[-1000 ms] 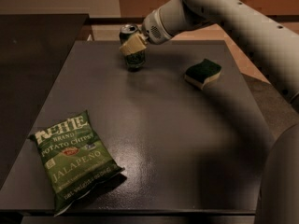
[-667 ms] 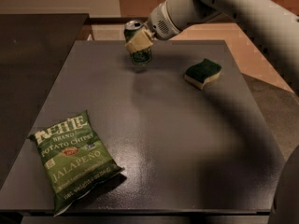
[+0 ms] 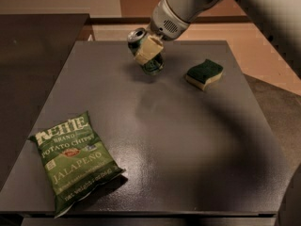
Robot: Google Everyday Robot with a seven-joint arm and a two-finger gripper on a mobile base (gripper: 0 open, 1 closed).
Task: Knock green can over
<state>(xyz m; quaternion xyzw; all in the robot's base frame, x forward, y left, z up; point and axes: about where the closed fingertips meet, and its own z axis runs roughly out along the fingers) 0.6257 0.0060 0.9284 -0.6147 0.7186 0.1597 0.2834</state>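
Note:
The green can (image 3: 149,60) is a small dark green drink can with a silver top, at the far middle of the dark table (image 3: 188,140). It is tilted, its top leaning to the left and away. My gripper (image 3: 148,48) comes in from the upper right on a white arm and holds the can's upper part. One pale finger pad (image 3: 149,49) lies across the can's front and hides part of it.
A green-and-yellow sponge (image 3: 204,74) lies to the right of the can. A green jalapeño chip bag (image 3: 75,160) lies at the near left of the table. Beyond the table's far edge there is a lighter floor and a dark counter at left.
The can stood upright under the gripper before. It now leans over to the left held in the gripper. The arm has swung closer.

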